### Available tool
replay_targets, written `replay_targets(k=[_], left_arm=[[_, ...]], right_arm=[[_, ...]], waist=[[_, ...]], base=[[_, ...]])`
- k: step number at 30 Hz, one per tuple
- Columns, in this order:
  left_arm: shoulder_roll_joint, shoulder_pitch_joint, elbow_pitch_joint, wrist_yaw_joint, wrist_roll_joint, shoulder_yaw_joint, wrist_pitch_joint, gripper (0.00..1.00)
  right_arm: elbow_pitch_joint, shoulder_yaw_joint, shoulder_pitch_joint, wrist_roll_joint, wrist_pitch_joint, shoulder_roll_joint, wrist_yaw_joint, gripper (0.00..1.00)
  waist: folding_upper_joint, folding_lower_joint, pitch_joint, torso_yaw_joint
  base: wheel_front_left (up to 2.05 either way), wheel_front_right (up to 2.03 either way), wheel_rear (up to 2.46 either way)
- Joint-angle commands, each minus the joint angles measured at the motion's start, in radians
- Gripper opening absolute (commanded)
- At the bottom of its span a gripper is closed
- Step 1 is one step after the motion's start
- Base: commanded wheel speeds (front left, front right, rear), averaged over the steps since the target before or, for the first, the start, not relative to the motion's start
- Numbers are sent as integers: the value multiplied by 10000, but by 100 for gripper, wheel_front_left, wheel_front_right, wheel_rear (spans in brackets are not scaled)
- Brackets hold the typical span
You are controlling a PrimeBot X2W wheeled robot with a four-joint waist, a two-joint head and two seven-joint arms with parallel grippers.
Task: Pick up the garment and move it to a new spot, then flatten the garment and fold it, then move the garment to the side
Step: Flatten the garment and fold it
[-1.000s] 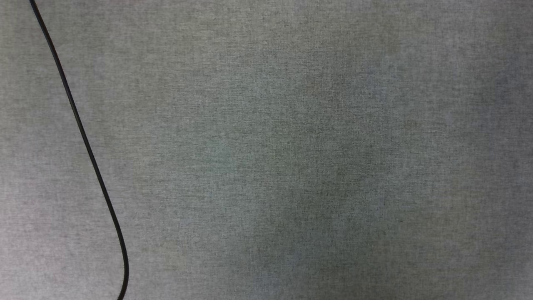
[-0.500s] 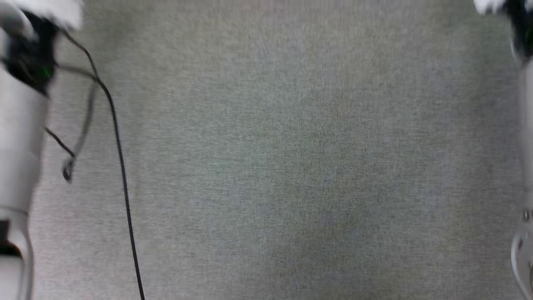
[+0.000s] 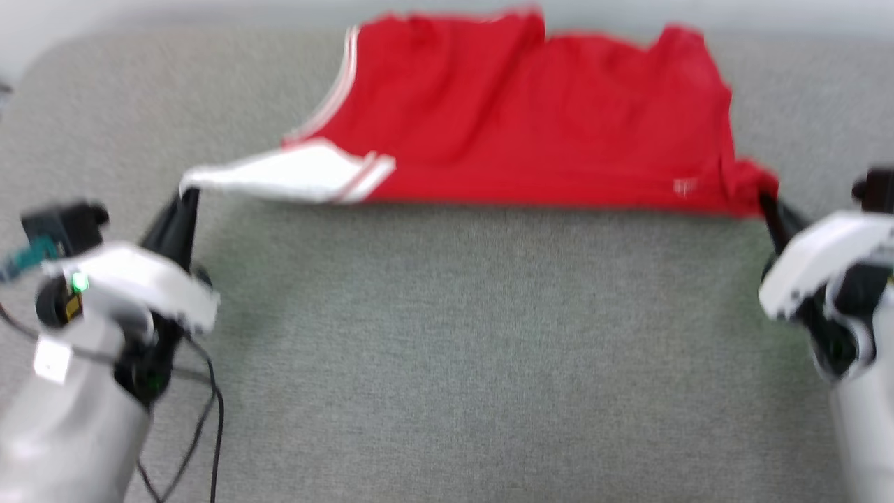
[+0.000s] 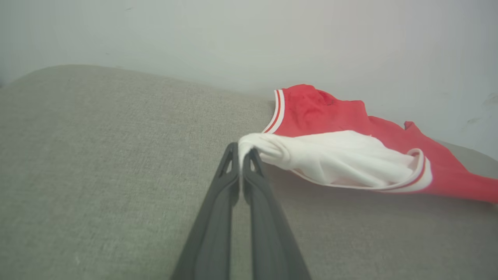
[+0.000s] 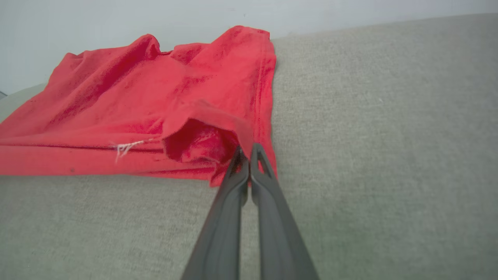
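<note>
My left gripper [image 3: 187,201] is clenched on the tip of the white end [image 3: 286,175] of the red garment, at the left of the head view. My right gripper [image 3: 768,204] is pinched tight on a red corner at the right. The garment lies spread between them across the upper middle of the frame on the grey fabric surface [image 3: 447,349], rumpled beside the pale wall [image 4: 233,35].

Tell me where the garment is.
The garment spans the head view's top centre on the grey surface, ends pinched by the left gripper and right gripper.
</note>
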Motion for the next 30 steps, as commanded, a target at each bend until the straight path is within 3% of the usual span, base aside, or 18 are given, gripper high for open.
replay_targets(k=[1, 12, 20, 27, 30], left_arm=[[286, 686, -194, 274, -54, 198, -83, 0], [687, 5077, -2852, 1897, -832, 975, -68, 0], [1069, 7524, -4906, 3095, -1284, 1256, 194, 0], [1249, 8920, -6292, 3785, -1593, 1456, 349, 0], [1312, 8921, -6688, 3853, -1526, 1416, 396, 0]], right_arm=[[-241, -230, 690, 128, 91, -124, -32, 0], [-2380, -1114, 4563, 305, 926, 290, -66, 0], [-4365, -1788, 7213, 204, 1754, 1084, -74, 0], [-5685, -1869, 8653, 127, 2389, 1424, -72, 0], [-5972, -1799, 8710, -45, 2529, 1464, -68, 0]], waist=[[-1, 3, -890, 72], [-1, 3, -2447, 223], [-1, 3, -3163, 383], [-1, 3, -3253, 369], [-1, 3, -3200, 322]], base=[[0, 0, 0], [0, 0, 0], [0, 0, 0], [0, 0, 0], [0, 0, 0]])
